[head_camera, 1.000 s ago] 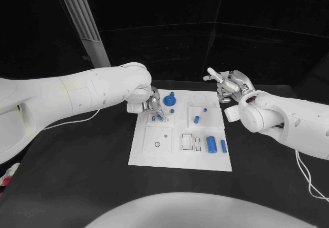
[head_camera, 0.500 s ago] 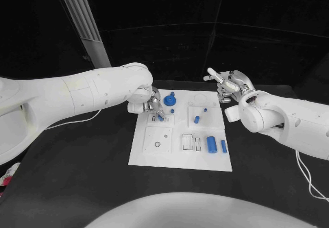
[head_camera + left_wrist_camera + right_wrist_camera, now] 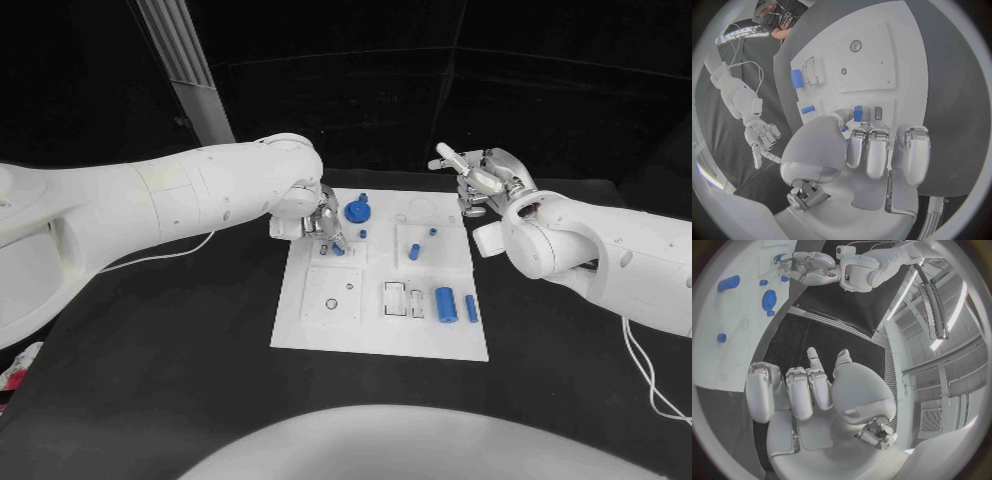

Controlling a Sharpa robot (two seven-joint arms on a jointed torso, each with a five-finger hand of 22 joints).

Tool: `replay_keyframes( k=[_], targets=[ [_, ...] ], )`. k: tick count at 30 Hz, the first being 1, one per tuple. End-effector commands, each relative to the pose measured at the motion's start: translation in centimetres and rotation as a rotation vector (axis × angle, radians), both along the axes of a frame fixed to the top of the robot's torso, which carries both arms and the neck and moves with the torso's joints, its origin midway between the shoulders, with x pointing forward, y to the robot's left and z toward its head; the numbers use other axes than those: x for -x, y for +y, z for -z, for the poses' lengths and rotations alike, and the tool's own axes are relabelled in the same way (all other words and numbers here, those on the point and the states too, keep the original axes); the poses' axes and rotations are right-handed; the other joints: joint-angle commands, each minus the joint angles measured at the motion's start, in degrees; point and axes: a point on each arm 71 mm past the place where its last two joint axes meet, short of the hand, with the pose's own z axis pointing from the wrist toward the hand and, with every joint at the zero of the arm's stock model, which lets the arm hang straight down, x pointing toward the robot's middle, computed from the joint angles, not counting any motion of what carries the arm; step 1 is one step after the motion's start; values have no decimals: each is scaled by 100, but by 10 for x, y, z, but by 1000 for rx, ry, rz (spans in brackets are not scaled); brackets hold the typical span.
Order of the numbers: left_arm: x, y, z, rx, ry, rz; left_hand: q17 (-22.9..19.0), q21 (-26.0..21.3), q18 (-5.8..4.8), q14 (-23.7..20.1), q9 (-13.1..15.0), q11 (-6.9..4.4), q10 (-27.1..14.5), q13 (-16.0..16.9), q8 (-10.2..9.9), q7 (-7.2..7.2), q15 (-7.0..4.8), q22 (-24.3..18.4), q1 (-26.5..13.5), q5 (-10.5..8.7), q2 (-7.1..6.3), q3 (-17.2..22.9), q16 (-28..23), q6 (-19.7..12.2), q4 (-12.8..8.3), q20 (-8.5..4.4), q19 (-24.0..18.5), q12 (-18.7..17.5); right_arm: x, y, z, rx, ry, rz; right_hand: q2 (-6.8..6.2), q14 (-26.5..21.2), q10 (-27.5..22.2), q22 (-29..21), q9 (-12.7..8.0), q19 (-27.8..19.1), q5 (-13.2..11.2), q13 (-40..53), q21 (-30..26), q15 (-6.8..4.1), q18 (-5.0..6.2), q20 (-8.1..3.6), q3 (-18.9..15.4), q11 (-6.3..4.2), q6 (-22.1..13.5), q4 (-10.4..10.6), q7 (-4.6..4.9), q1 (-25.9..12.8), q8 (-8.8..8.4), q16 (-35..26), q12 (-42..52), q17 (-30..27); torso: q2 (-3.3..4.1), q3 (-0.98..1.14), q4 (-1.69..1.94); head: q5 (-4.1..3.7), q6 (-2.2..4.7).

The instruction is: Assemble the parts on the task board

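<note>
Left silver hand (image 3: 322, 222): pinches small blue peg (image 3: 857, 113) over white task board (image 3: 346, 325), upper-left.
Barely shifted since earlier; insertion unfinished. Right silver hand (image 3: 480, 182): spread, empty, unmoved.

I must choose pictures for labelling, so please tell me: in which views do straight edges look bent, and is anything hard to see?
In both wrist views the task board edges curve from fisheye distortion. In the head view they run straight, but the left hand covers the small blue part it works on.
</note>
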Motion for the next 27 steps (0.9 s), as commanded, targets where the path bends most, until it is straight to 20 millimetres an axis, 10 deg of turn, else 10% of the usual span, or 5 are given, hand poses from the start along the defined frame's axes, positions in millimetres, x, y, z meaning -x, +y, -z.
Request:
replay_keyframes(
  k=[1, 27],
  targets=[
    [0, 1, 0, -12, 8, 5, 1509, 22, -37, 585, 4, 5, 586, 1506, -15, -126, -1, 1508, -34, -47, 25, 44, 17, 124, 2, -14, 603, 6, 0, 0, -2, -3, -11, -4, -3, 596, 597, 1186, 9, 114, -3, 1507, -17, 3, 60, 8, -25, -2, -2, 2, -34, 37, 25, 14, -2, 1510, 0, -1, -1, -6, -1],
    [-2, -1, 0, 10, -11, -3, 1509, 22, -37, 585, 11, 9, 586, 1506, -31, -122, -1, 1508, -51, -57, 54, 89, 17, 118, 14, -12, 603, 6, -1, 0, -1, -1, -9, -1, -3, 596, 597, 1186, 9, 114, -3, 1507, -17, 3, 60, 8, -25, -2, -2, 2, -34, 37, 25, 14, -2, 1510, 0, -1, -1, -32, -1]
  ],
)
